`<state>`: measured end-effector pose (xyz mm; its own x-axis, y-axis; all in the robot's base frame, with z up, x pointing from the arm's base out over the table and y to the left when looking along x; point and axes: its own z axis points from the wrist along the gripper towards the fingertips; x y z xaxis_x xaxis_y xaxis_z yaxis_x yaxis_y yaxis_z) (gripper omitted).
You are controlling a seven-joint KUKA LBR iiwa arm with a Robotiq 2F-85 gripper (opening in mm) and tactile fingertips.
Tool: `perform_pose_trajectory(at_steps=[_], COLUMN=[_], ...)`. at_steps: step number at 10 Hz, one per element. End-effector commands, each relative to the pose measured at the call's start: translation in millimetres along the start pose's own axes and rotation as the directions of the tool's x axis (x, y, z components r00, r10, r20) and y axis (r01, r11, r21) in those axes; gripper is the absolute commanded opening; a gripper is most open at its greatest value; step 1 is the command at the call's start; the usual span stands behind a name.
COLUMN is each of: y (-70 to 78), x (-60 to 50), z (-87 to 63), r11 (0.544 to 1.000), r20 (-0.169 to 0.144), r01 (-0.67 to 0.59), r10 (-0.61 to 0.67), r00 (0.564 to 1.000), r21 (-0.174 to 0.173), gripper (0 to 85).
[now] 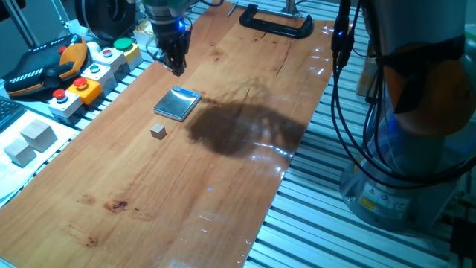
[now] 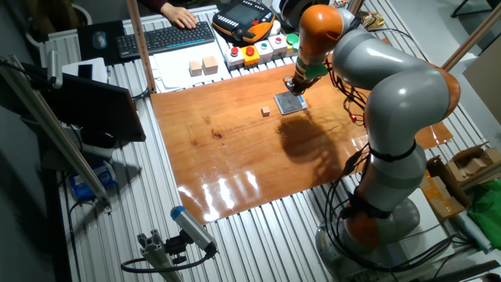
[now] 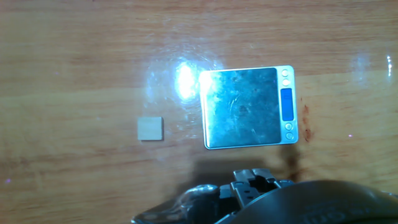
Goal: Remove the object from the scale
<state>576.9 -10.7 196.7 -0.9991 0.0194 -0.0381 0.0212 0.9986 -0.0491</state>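
The tiny beige-grey cube point(image 1: 158, 131) lies on the wooden table, off the scale and a short way to its near-left. It also shows in the other fixed view point(image 2: 266, 111) and in the hand view point(image 3: 150, 129). The scale point(image 1: 178, 103) is a flat silvery plate with nothing on it point(image 3: 242, 116) point(image 2: 290, 103). My gripper point(image 1: 177, 71) hangs above the table just beyond the scale's far side, holding nothing. Its fingers look closed together. It also shows in the other fixed view point(image 2: 291, 84), and only its lower edge shows in the hand view point(image 3: 252, 180).
Coloured button boxes point(image 1: 93, 71) line the table's left edge, beside an orange-and-black pendant point(image 1: 44, 71). Two larger pale cubes point(image 1: 30, 141) lie off the board at left. A black clamp point(image 1: 277, 22) sits at the far end. My arm's base point(image 1: 401, 149) stands at right.
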Motion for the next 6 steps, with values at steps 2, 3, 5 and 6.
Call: perform_pose_trajectory(at_steps=[2,3,5,6], y=[1.8,2.8,2.9,3.5], x=[0.3,0.4,0.2,0.0], z=[-0.7,-1.1,-0.9,-0.5], r11=[1.000,1.000,1.000,1.000], r20=[-0.001,-0.003,-0.009,-0.009], r01=[0.003,0.002,0.002,0.002], r10=[-0.003,-0.002,-0.002,-0.002], r00=[1.000,1.000,1.000,1.000], r21=[0.005,0.005,0.002,0.001], gripper=[0.7,0.7,0.7,0.7])
